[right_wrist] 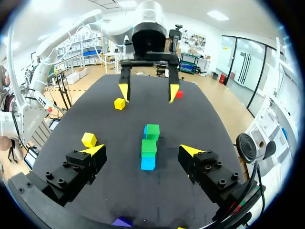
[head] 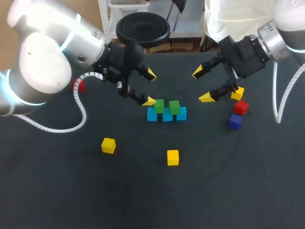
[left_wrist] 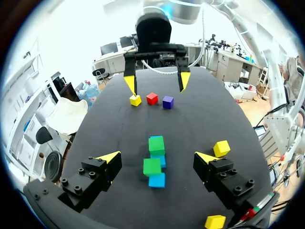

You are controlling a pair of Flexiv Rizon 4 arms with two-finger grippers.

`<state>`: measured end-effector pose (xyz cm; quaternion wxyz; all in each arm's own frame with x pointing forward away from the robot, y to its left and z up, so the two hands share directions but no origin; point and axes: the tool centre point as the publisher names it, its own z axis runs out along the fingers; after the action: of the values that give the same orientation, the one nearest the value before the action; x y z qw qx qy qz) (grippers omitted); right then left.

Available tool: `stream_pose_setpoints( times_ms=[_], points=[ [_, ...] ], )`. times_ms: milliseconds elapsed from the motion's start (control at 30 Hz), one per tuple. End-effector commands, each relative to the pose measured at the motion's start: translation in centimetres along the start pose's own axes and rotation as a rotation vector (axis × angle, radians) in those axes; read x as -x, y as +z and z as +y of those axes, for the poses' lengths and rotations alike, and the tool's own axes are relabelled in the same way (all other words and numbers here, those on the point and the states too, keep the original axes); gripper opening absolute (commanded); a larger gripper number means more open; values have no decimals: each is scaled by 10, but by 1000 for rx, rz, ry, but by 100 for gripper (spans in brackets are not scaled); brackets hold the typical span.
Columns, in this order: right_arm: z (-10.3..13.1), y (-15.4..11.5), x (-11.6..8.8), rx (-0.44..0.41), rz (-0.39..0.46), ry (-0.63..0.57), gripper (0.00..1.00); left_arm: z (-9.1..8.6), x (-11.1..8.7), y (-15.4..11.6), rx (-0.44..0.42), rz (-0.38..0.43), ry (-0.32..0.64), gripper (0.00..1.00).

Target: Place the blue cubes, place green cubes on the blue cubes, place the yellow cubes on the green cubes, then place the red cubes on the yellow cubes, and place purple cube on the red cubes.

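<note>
Three blue cubes (head: 167,116) lie in a row mid-table, with two green cubes (head: 174,107) stacked on them. My left gripper (head: 150,88) hangs open just left of the stack; in the left wrist view the green cubes (left_wrist: 152,167) lie below and between its open fingers (left_wrist: 157,157), untouched. My right gripper (head: 202,85) is open above the table to the stack's right, holding nothing, and faces the stack (right_wrist: 148,147) from the other side. Loose yellow cubes (head: 108,145) (head: 173,157) lie nearer the front. A yellow (head: 237,93), a red (head: 241,107) and a purple cube (head: 235,121) sit at the right.
Another red cube (head: 78,86) shows at the far left, partly hidden behind my left arm. The black table (head: 143,200) has open room at the front and between the loose cubes.
</note>
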<state>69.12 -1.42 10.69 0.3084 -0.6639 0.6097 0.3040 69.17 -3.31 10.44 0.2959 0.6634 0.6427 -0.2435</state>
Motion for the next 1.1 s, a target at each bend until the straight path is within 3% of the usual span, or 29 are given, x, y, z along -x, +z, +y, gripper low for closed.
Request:
stream_pose_setpoints(
  times_ms=[33, 800, 1100],
  points=[
    [0, 0, 0, -1, 1, 1, 100, -16, -5, -19, 27, -28, 0, 100],
    [0, 0, 0, -1, 1, 1, 100, -20, -13, -65, 31, -86, 12, 100],
    [0, 0, 0, -1, 1, 1, 100, -20, -13, -65, 31, -86, 12, 100]
  ],
)
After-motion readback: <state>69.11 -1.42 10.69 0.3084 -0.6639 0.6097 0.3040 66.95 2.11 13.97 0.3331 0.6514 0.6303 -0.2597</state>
